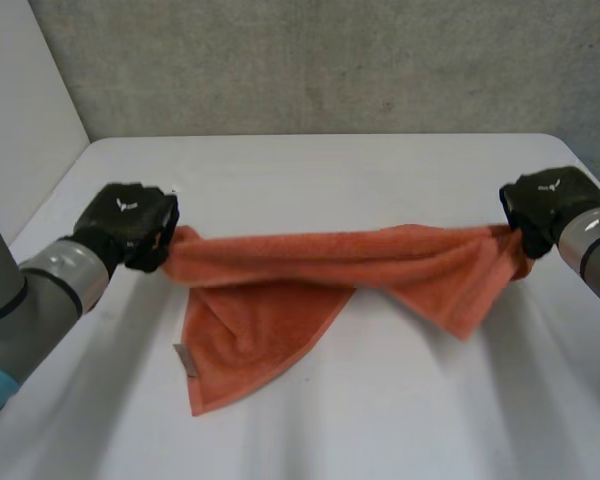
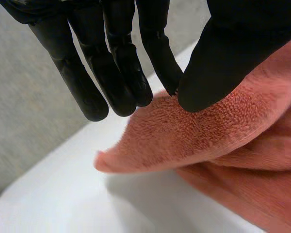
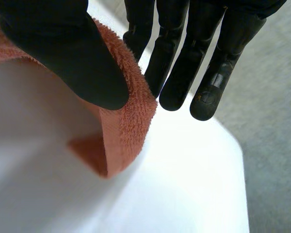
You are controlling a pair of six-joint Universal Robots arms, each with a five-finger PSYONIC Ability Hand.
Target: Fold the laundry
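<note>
Over the desk (image 1: 330, 170), the left robot hand (image 1: 130, 225) and right robot hand (image 1: 542, 205) are pinching opposite ends of the orange towel (image 1: 300, 260). Its lower edge is trailing on bare desk.

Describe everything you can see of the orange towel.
The orange towel looks like looped terry cloth, bunched and creased rather than flat. It is stretched lengthwise between the two hands. The left hand pinches one end between thumb and fingers, and the right hand pinches the other end the same way. Its middle sags in folds, and a long pointed flap lies on the white table toward the robot. A small pale label sits on that flap's edge.
</note>
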